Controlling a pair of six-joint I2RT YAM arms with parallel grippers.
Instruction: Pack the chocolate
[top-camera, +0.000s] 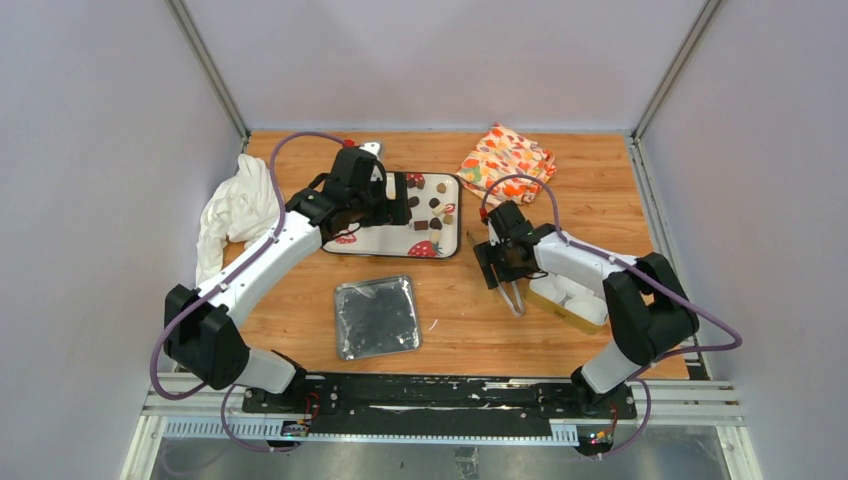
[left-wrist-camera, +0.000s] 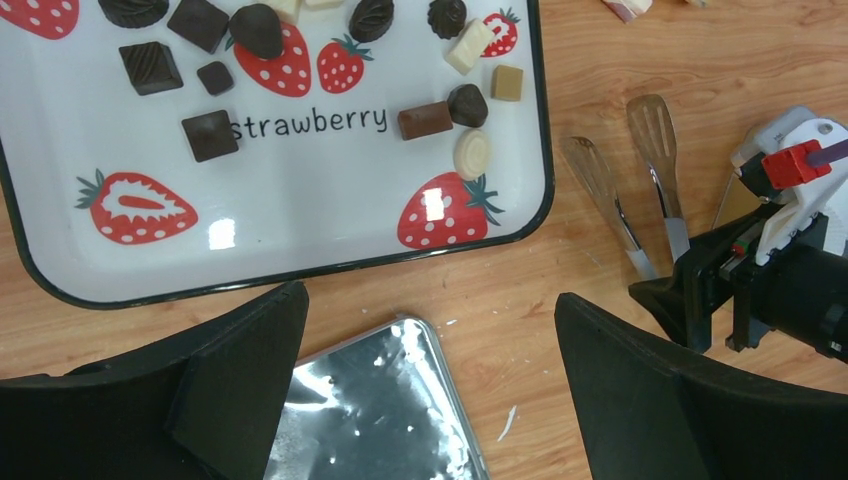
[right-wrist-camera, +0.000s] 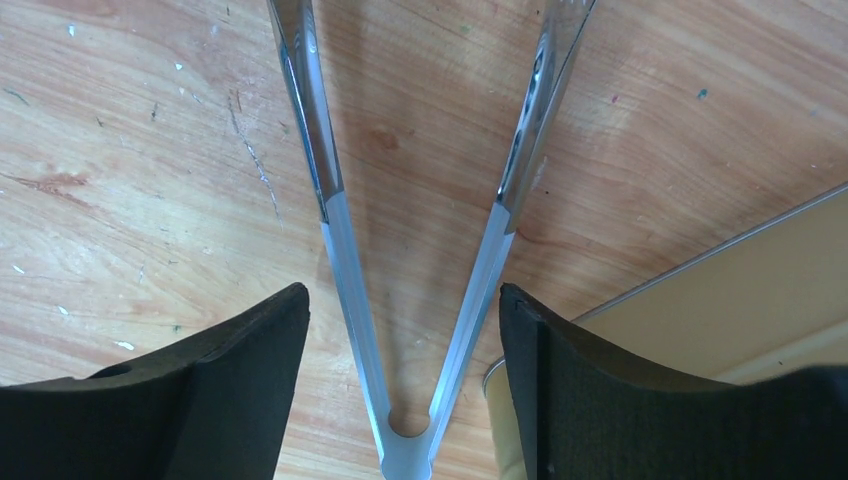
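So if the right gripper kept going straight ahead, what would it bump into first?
Most likely the shiny silver metal tongs, lying on the wooden table right between the right gripper's open fingers, though depth is hard to judge.

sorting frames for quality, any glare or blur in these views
Left wrist: two white glare spots on the strawberry tray, bright patchy reflections on the metal tray, chocolates sharp. Right wrist: tongs mirror-bright with streaky highlights, table grain in focus. Top external: soft even light, faint shadows, chocolates too small for detail.
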